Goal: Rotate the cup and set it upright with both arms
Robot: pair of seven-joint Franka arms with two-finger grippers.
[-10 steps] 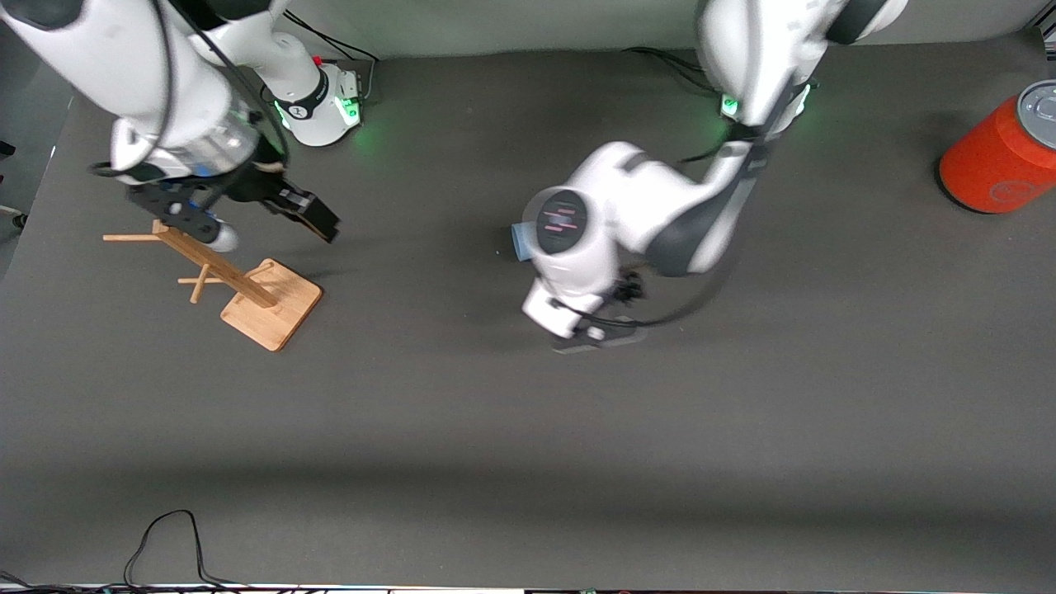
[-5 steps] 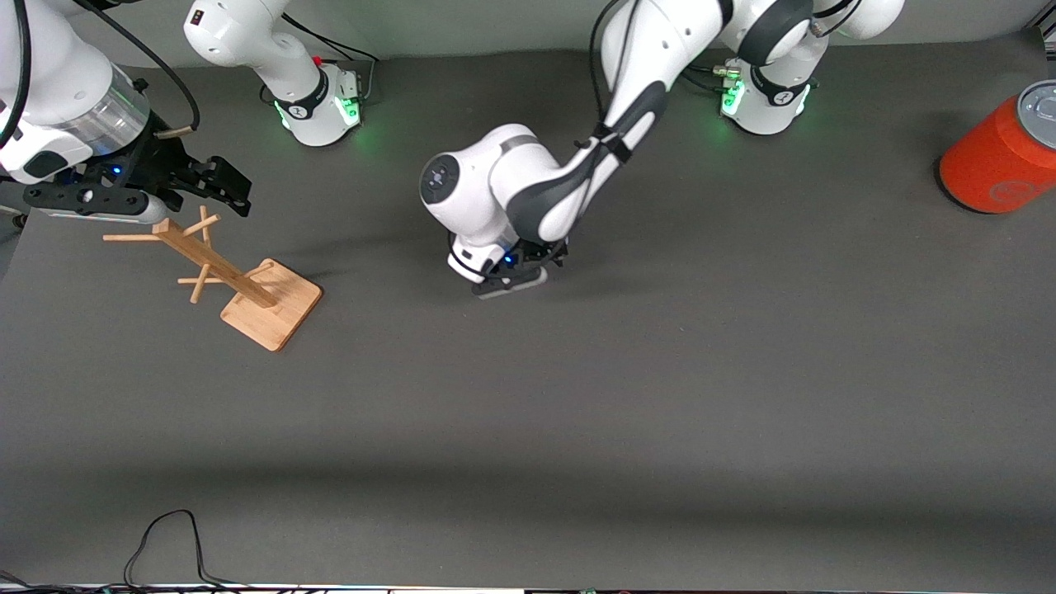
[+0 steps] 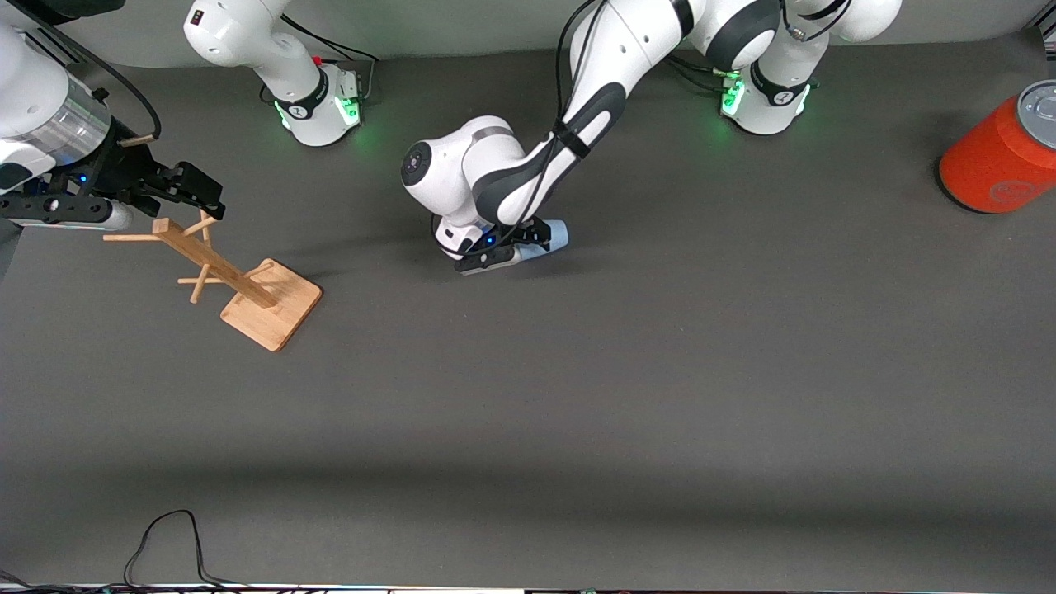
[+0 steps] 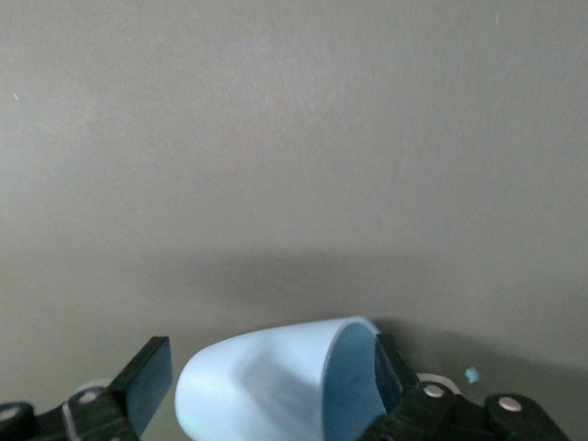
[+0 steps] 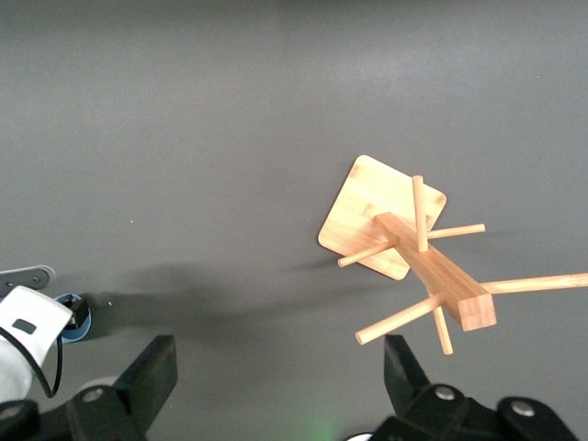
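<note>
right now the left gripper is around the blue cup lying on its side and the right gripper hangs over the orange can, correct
Not quite. The front view shows the right gripper over the wooden peg stand, not the orange can, which sits at the left arm's end of the table. The left gripper is indeed around the light-blue cup lying on its side.

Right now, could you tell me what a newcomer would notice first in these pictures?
Mid-table, the left claw straddles a light-blue cup lying on its side, fingers open around it. The right claw hangs open above a wooden peg stand at the right arm's end, and an orange-red cylinder stands at the left arm's end.
</note>
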